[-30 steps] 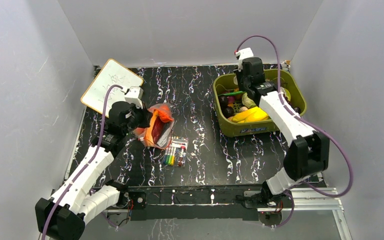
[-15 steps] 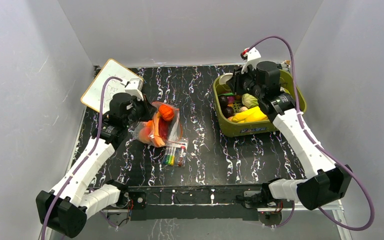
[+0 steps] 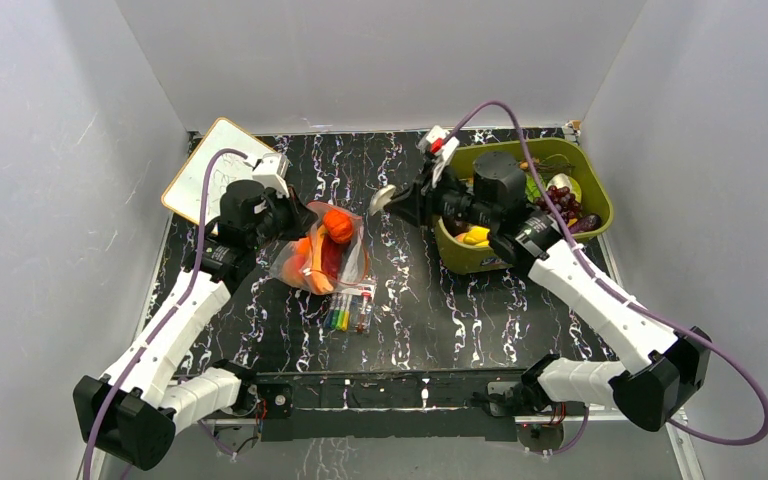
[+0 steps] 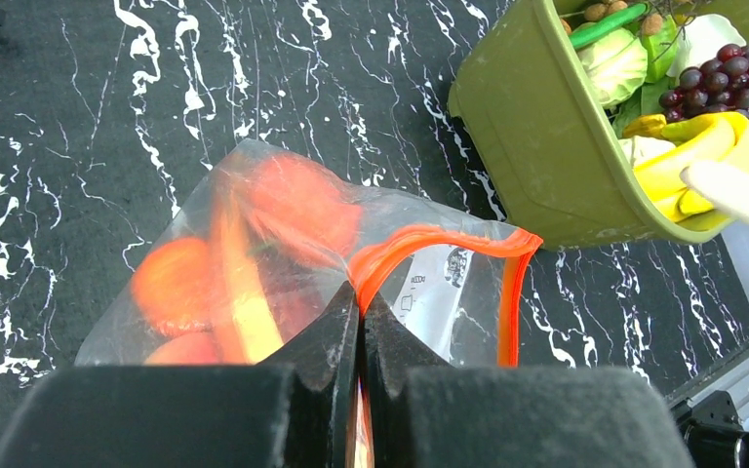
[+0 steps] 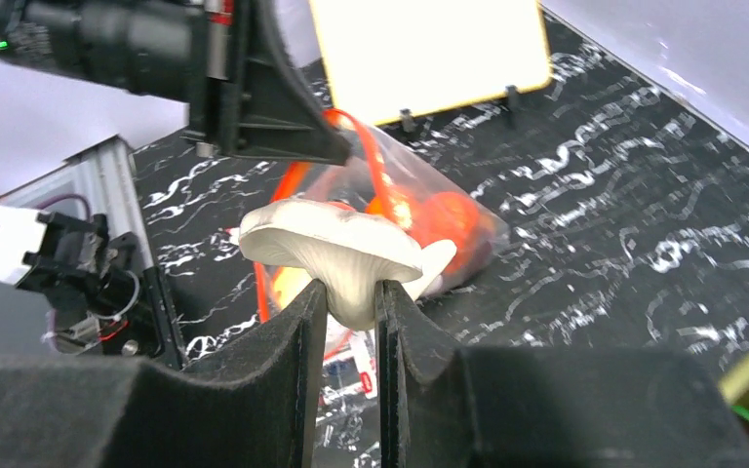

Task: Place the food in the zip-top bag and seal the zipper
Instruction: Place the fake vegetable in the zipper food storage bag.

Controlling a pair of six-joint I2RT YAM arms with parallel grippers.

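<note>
Both arms reach inward, the left hand [image 4: 361, 297] pinched tight, the right hand [image 5: 351, 292] clamped with a narrow gap.

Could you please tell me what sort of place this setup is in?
Probably a robot-lab test cell, not a kitchen: plain grey walls box in a black marbled tabletop, and the green bin holds toy-looking food.

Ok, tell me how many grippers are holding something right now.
2. The left gripper is shut on the zipper of the zip-top bag; the right gripper holds a white mushroom in the air between the bag and the green bin.
</note>
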